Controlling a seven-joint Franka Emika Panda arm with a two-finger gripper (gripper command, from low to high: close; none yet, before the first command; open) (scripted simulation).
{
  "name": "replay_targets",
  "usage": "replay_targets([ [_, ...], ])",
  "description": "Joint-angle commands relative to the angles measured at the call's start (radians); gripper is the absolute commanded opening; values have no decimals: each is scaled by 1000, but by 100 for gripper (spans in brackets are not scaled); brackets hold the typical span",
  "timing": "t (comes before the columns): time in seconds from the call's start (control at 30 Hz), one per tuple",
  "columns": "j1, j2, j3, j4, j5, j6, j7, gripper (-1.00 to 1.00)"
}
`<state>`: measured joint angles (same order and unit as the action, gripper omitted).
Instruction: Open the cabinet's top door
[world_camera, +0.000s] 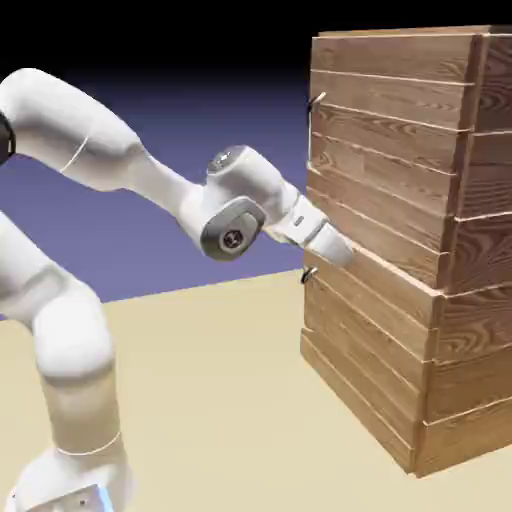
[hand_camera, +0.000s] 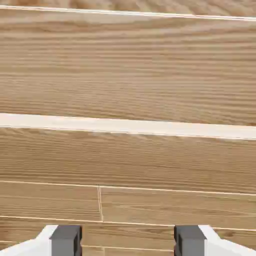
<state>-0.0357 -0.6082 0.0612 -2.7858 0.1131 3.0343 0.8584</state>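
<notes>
A white, round-jointed robot arm (world_camera: 110, 170) rises from the lower left of the exterior view and reaches to the right, toward the tall cabinet of horizontal brown wood-grain planks (world_camera: 470, 330), which stands on the flat sand-coloured tabletop (world_camera: 220, 400) at the right of that view, before a blue-violet backdrop (world_camera: 150, 240) that darkens to black at the top. The cabinet's front face is turned toward the arm. The upper and larger wood panel, the top door (world_camera: 370, 165), takes up the higher part of that face and lies flush with the cabinet, shut; its small silver handle (world_camera: 316, 100) juts from the edge farthest from the camera, high up. The shorter lower plank door (world_camera: 360, 345) sits beneath it, with its own small handle (world_camera: 309, 273) at the same edge. The white two-finger gripper (world_camera: 340, 252) points at the front face near the bottom of the top door, close to the seam between the two doors, well below the top door's handle and just above and beside the lower one; whether its tips touch the wood cannot be told from this view. In the hand view the two grey fingertips (hand_camera: 66, 239) stand well apart at the bottom edge with only wood grain between them, so the jaws are spread and grasp nothing. The rest of that view is filled by planks, crossed by one pale band.
</notes>
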Motion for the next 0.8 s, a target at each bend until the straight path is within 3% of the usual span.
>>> replay_targets([
  [0.0, -18, -14, 23, 9, 42, -1, 44, 0],
  [0.77, -424, -340, 545, 215, 1007, -24, 1044, 0],
])
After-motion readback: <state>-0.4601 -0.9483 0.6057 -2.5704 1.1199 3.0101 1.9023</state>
